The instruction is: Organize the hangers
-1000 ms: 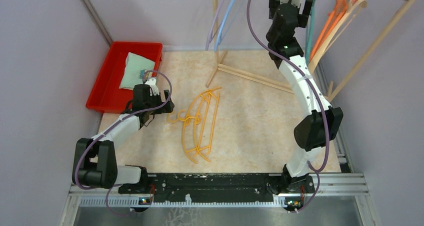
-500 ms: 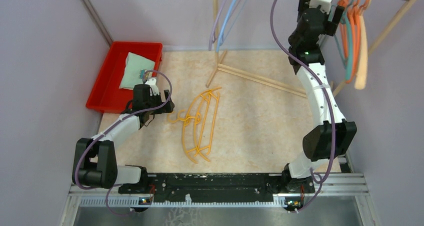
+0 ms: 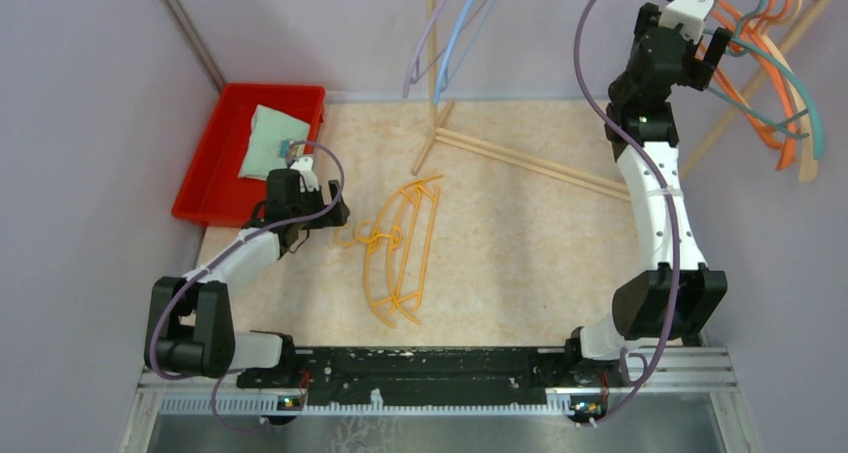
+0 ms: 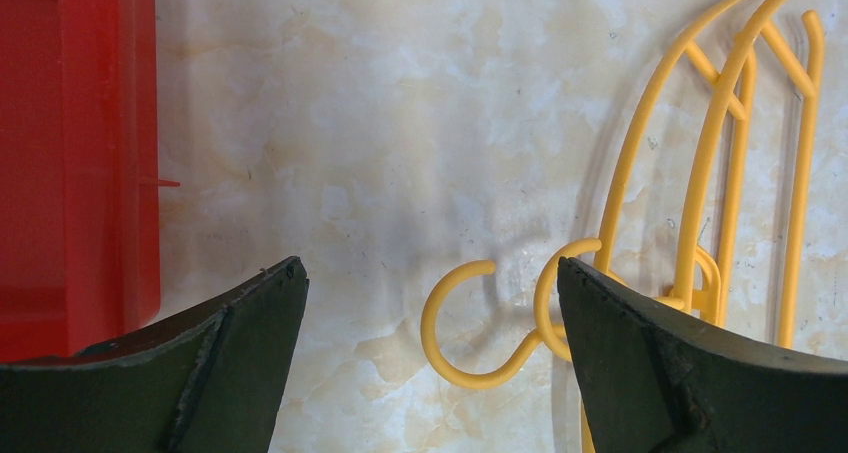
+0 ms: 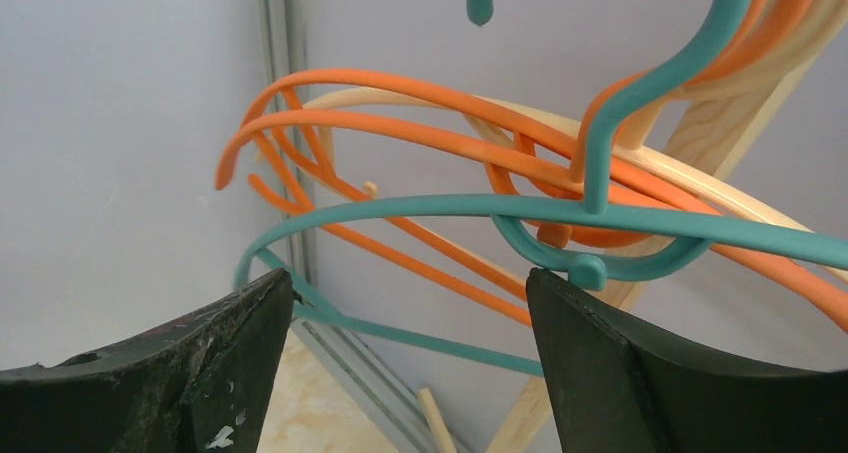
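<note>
Two or three yellow hangers (image 3: pixel 400 253) lie tangled on the table. My left gripper (image 3: pixel 335 213) is open and low just left of their hooks. In the left wrist view the yellow hooks (image 4: pixel 500 323) lie between its tips (image 4: pixel 428 265), nearer the right finger. My right gripper (image 3: pixel 712 55) is raised at the rack's right end, open and empty. In the right wrist view (image 5: pixel 408 273) a teal hanger (image 5: pixel 450 208), orange hangers (image 5: pixel 400 123) and a beige hanger (image 5: pixel 720 188) hang just beyond its tips. They swing out at the right in the top view: teal (image 3: pixel 812 103), orange (image 3: pixel 768 83), beige (image 3: pixel 800 133).
A lavender hanger (image 3: pixel 425 48) and a light blue hanger (image 3: pixel 462 33) hang at the top middle. The rack's wooden poles (image 3: pixel 520 155) lie across the far table and rise at the right. A red bin (image 3: pixel 210 173) holding a folded cloth (image 3: pixel 268 138) stands at the far left.
My right arm has swung right toward the rack's right end. The teal, orange and beige hangers there have swung out to the right. The left arm has not moved.
</note>
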